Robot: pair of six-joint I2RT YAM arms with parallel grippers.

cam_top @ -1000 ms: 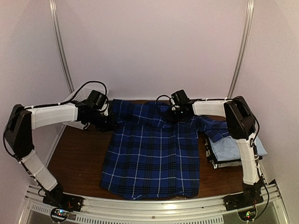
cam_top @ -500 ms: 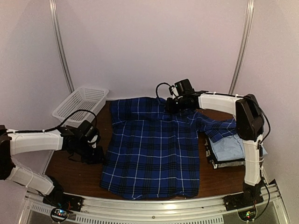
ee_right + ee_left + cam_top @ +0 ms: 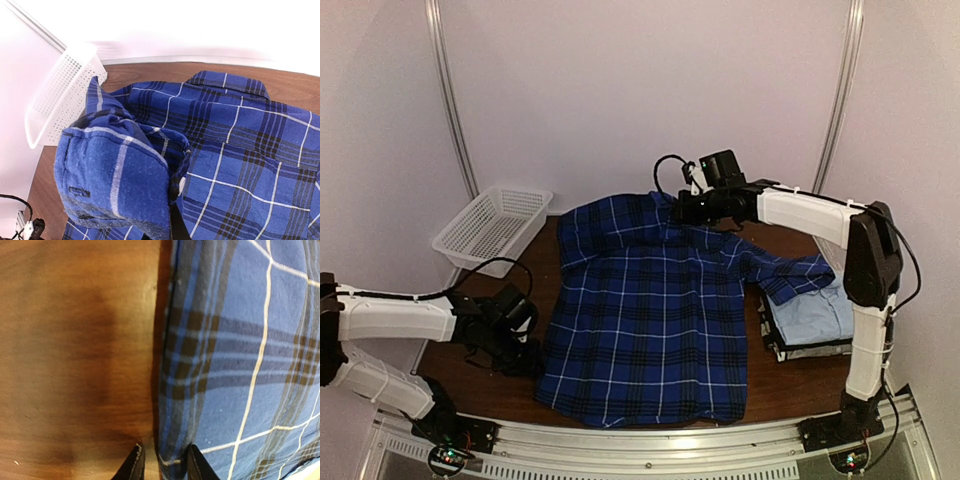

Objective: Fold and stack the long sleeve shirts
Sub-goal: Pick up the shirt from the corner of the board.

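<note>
A dark blue-and-black plaid long sleeve shirt (image 3: pixel 650 320) lies spread over the middle of the brown table (image 3: pixel 480 290). My right gripper (image 3: pixel 690 210) is shut on the cuff end of its left sleeve and holds that part lifted. In the right wrist view the gathered plaid cloth (image 3: pixel 120 170) bunches over the dark finger (image 3: pixel 176 225). My left gripper (image 3: pixel 527 360) is low at the shirt's near left side. Its jaws are open and straddle the side hem (image 3: pixel 175 440), with a gap between one finger and the cloth. One sleeve (image 3: pixel 790 275) drapes over the folded stack.
Folded shirts are stacked at the right edge, a light blue one (image 3: pixel 815 318) on top and darker ones (image 3: pixel 800 350) beneath. A white lattice basket (image 3: pixel 492 225) stands at the back left. The metal rail (image 3: pixel 650 440) with the arm bases runs along the near edge.
My left arm has swung from the shirt's far left shoulder down to its near left side. My right gripper has raised the sleeve's cuff end higher and a little back.
</note>
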